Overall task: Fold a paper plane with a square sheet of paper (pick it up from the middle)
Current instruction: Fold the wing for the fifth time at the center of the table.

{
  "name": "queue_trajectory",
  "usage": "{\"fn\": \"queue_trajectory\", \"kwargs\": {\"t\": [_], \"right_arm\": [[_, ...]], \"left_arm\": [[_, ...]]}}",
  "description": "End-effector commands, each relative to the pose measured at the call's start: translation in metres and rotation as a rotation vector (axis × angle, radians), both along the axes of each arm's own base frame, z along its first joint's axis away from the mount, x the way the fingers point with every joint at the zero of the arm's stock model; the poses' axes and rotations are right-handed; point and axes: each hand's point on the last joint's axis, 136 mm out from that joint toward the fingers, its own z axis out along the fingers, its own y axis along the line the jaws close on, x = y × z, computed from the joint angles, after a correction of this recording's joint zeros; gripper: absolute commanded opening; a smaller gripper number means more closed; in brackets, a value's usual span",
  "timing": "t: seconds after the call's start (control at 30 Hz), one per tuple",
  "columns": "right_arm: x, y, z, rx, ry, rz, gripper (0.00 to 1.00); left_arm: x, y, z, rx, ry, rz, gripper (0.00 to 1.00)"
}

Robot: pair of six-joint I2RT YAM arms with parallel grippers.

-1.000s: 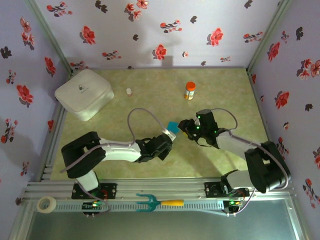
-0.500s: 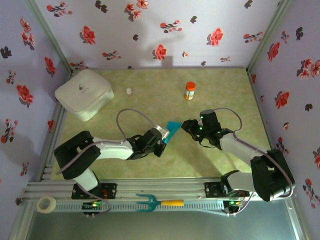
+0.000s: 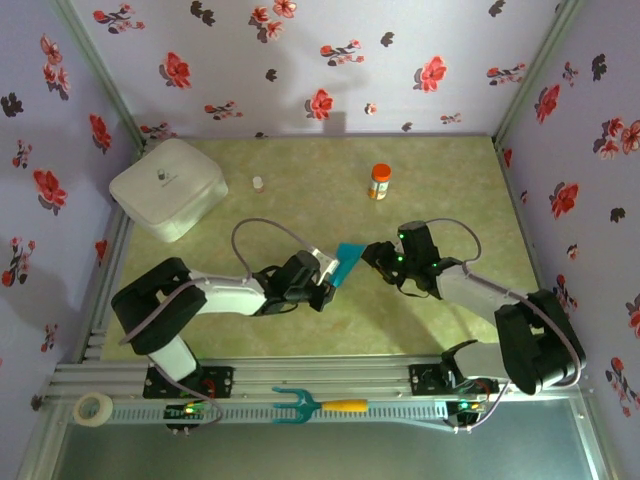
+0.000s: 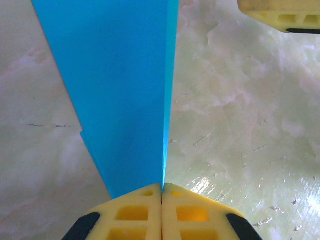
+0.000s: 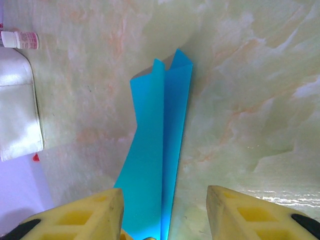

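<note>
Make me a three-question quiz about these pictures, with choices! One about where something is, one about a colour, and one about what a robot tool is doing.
1. Where is the white box?
A. at the far left
B. between the arms
C. on the front rail

2. What colour is the folded paper?
A. red
B. teal-blue
C. white

3. What is the left tool doing?
A. gaping wide open
B. pinching the paper
C. holding a bottle

Answers: 1 A, the top view shows it at the far left. 2 B, both wrist views show it teal-blue. 3 B, its jaws meet on the paper's near end.
</note>
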Motion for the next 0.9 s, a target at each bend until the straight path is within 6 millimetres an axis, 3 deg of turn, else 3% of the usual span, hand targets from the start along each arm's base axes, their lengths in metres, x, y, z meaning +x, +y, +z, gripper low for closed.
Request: {"fn": "queue_trajectory", "kwargs": {"t": [0.0,0.87], "right_arm": [[0.0,0.003,-0.001,0.025,0.001,0.003,0.48],[-0.004,0.022,-0.006,0.079,0.017,0.081,0.41]], "left_arm": [[-0.002,-0.004,-0.002,-0.052,0.058,-0.007,0.08],[0.003,-0.01,-0.017,-0.191,0.251,0.031,0.06]]}}
